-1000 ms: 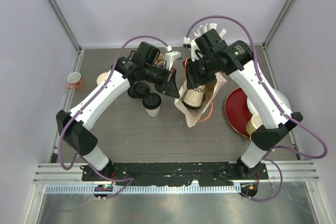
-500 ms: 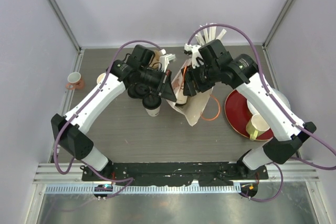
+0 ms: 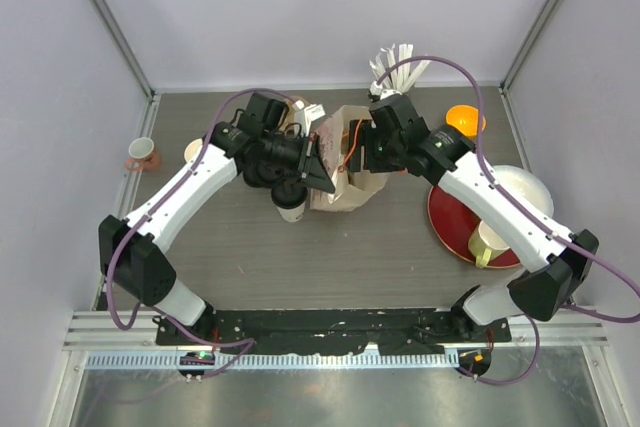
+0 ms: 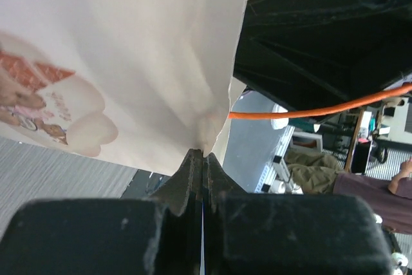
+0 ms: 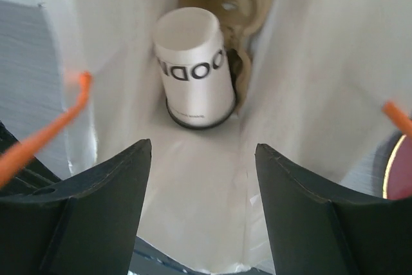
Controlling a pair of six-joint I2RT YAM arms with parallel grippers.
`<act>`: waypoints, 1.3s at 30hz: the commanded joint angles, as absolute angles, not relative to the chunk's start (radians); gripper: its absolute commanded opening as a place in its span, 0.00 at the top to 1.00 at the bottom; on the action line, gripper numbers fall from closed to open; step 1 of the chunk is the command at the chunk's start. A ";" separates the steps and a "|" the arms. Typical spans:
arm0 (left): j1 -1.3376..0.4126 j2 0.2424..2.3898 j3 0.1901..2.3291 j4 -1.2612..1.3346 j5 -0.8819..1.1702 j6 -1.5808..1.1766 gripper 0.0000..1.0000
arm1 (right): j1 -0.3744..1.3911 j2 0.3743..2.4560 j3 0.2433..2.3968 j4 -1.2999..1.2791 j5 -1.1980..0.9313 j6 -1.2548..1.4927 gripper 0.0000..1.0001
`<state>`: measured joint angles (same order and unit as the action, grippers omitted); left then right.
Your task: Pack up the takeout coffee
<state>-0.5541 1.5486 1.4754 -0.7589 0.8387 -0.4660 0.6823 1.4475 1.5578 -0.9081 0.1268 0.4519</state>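
Observation:
The takeout coffee, a white printed cup with a black lid, lies deep inside the cream paper bag, free of any finger. My right gripper is open at the bag's mouth, its jaws wide apart with only bag lining between them; from above it hangs at the bag's right rim. My left gripper is shut on the bag's edge, holding the bag from its left side. An orange handle cord runs across the left wrist view.
A second lidded cup stands just left of the bag, with black lids behind it. A cream cup stack and a pink mug sit far left. A red plate, white bowl, orange bowl and straws lie to the right.
The bag has swung from lying tilted toward the front to standing further back. My right gripper opened wider, let go of the cup and moved lower at the bag's mouth.

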 commanded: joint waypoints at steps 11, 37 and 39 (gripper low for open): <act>-0.417 1.549 1.428 -0.594 0.769 -0.687 1.00 | 0.693 1.713 1.641 -0.785 0.193 0.485 0.27; -0.387 1.562 1.430 -0.614 0.733 -0.618 1.00 | 0.695 1.815 1.798 -0.836 0.048 0.380 0.57; -0.384 1.560 1.433 -0.623 0.732 -0.614 1.00 | 0.696 1.752 1.781 -0.809 0.023 0.354 0.58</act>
